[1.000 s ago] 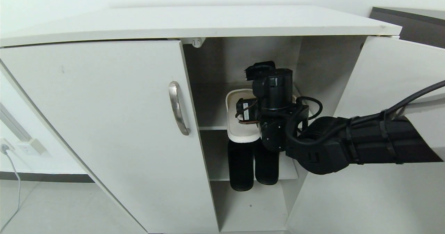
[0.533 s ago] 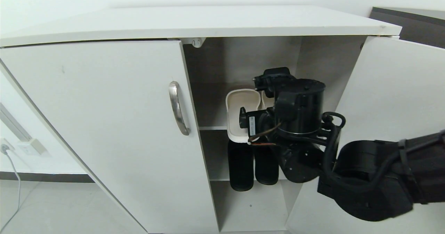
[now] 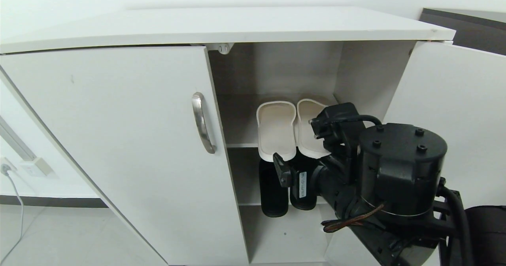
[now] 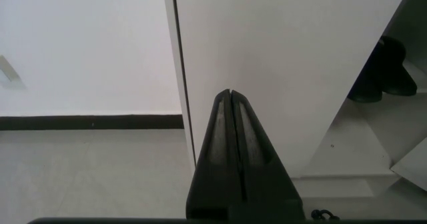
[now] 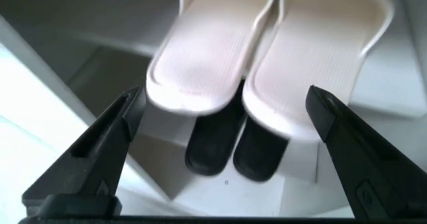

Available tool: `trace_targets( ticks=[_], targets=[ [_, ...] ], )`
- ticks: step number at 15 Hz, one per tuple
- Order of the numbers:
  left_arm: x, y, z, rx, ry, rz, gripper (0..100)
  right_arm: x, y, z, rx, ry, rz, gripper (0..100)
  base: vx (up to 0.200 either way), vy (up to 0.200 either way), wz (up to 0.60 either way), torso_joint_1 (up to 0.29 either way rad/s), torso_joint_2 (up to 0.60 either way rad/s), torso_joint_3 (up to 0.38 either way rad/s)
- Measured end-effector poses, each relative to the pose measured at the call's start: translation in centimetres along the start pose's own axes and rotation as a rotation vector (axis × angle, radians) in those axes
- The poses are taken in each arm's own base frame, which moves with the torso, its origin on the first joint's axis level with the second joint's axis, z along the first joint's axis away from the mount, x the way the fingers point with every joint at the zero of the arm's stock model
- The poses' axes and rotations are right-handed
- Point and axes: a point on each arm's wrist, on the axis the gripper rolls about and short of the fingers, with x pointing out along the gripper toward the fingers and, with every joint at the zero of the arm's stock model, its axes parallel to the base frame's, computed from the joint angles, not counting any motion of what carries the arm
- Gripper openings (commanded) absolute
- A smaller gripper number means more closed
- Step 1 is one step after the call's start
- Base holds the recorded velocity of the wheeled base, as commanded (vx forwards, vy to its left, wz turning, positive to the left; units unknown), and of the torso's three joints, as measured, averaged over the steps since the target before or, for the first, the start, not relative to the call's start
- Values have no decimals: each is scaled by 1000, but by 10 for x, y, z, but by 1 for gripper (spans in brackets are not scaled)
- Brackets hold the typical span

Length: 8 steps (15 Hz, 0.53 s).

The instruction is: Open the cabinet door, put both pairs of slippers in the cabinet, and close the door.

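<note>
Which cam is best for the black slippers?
Head view: black slippers side by side on the shelf under the white slippers, one partly behind the right arm. Right wrist view shows only their ends. Left wrist view catches them far off, past the closed door.

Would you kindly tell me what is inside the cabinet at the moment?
White slippers lie on the upper shelf, black slippers on the shelf below, both overhanging the front edges. The shut left door hides the left half; the right arm covers the lower right.
</note>
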Motion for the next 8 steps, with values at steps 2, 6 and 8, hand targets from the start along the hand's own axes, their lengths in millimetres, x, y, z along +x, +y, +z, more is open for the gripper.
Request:
trace_targets(
  ticks=[2, 6, 8],
  targets=[
    [0, 0, 0, 0, 0, 0, 0, 3, -3, -4, 3, 2, -6, 100, 0, 0, 0, 0, 0, 0],
    [0, 0, 0, 1, 0, 0, 0, 12, -6, -8, 15, -11, -26, 0, 0, 0, 0, 0, 0, 0],
    [0, 0, 0, 1, 0, 0, 0, 13, -6, -10, 10, -7, -28, 0, 0, 0, 0, 0, 0, 0]
  ],
)
